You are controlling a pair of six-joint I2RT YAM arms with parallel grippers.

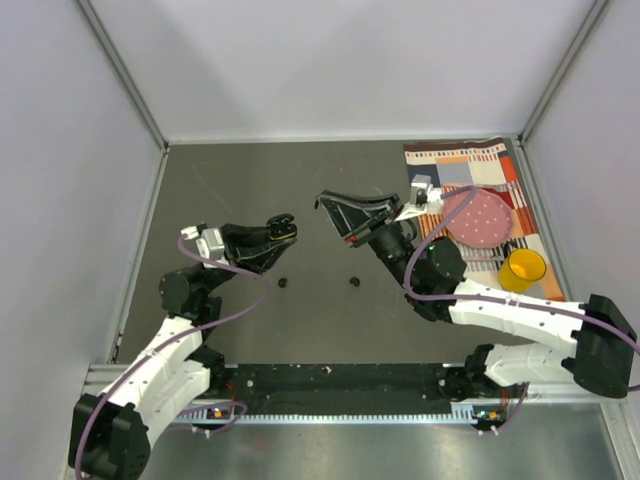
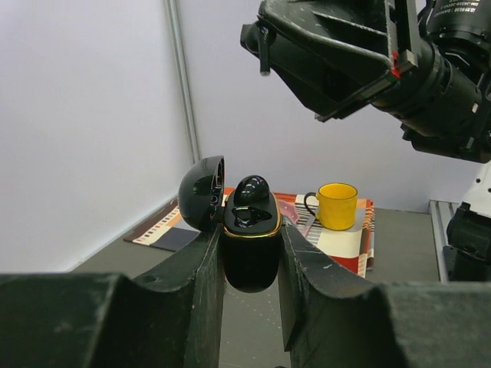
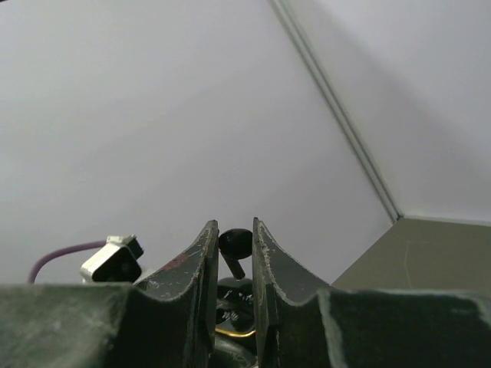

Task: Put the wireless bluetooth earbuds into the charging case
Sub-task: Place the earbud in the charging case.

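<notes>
The left gripper (image 1: 282,231) is closed on the charging case (image 2: 250,264), one finger on each side, and holds it upright above the left middle of the table (image 1: 250,180). The case's lid (image 2: 201,192) stands open to the back. A seated earbud (image 2: 252,192), glossy and rounded, rises out of the far part of the case.

The right gripper (image 3: 232,227) is just to the right of the case and higher. Its jaws are narrow and pinch a stemmed earbud (image 3: 234,244) at the fingertips, apart from the case.

Two small black bits (image 1: 283,282) (image 1: 354,282) lie on the table, nearer than both grippers. At the far right a patterned mat (image 1: 455,155) carries a pink plate (image 1: 480,218) and a yellow cup (image 1: 522,270).
</notes>
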